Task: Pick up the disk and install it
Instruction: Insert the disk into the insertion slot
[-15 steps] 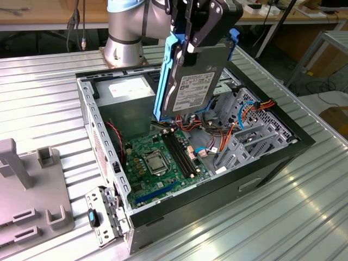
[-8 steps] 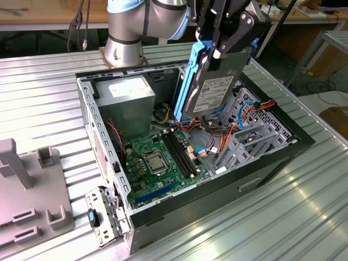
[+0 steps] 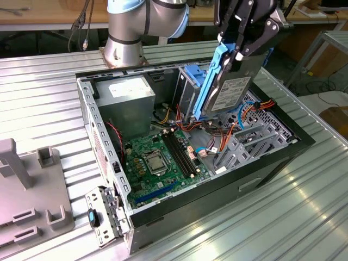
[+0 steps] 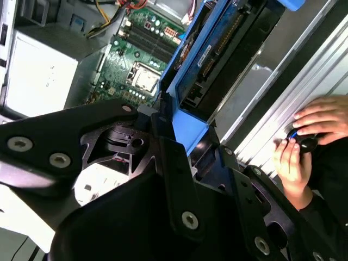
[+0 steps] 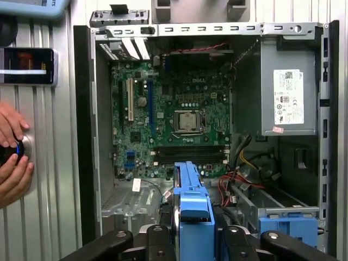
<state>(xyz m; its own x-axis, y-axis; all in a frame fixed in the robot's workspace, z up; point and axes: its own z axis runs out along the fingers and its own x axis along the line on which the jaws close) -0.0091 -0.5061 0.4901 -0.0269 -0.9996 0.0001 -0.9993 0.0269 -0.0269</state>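
While the gripper (image 3: 238, 50) clamps it between the fingers (image 3: 259, 38), the disk (image 3: 232, 93) hangs tilted over the open computer case (image 3: 88, 111), toward the exterior view's right: bright blue rails, grey face, pale label, print illegible.

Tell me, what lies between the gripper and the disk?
Nothing. In the exterior view the gripper clamps directly on the disk, above the open computer case.

Open computer case (image 3: 217, 198) mid-frame on ribbed metal desk (image 3: 38, 92); green motherboard (image 3: 142, 157) inside, grey power supply (image 3: 128, 103) just above-left of it.
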